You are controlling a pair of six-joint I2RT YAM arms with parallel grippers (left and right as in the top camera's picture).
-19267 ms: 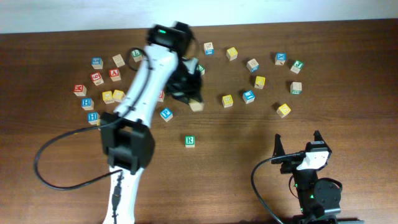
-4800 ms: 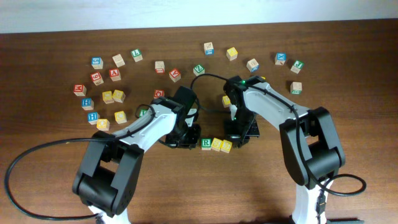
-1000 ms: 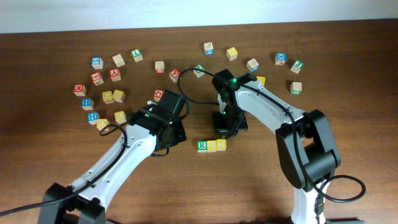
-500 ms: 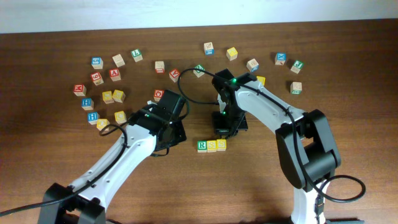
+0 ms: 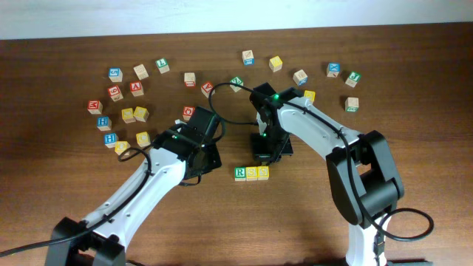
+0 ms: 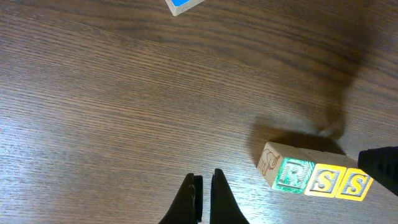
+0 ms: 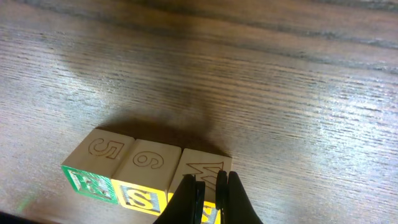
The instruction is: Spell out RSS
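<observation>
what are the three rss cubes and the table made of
The green-bordered R cube and two yellow S cubes look like pale bare wood with engraved sides and painted letter faces. The brown table shows wood grain with a slight sheen, possibly laminate.

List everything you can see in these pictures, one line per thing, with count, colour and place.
R cube: one, green face with a white letter, left end of the row at mid-table.
S cubes: two, yellow, in line right of the R cube, touching.
Loose cubes: over twenty, red, blue, green, yellow and plain wood, scattered across the far half.
Table: one, dark brown wood.
Arms: two, white and black, reaching in from the near edge.
Left end effector: one, black, fingers nearly together and empty, over bare wood left of the row.
Right end effector: one, black, fingers nearly together and empty, by the last S cube.
</observation>
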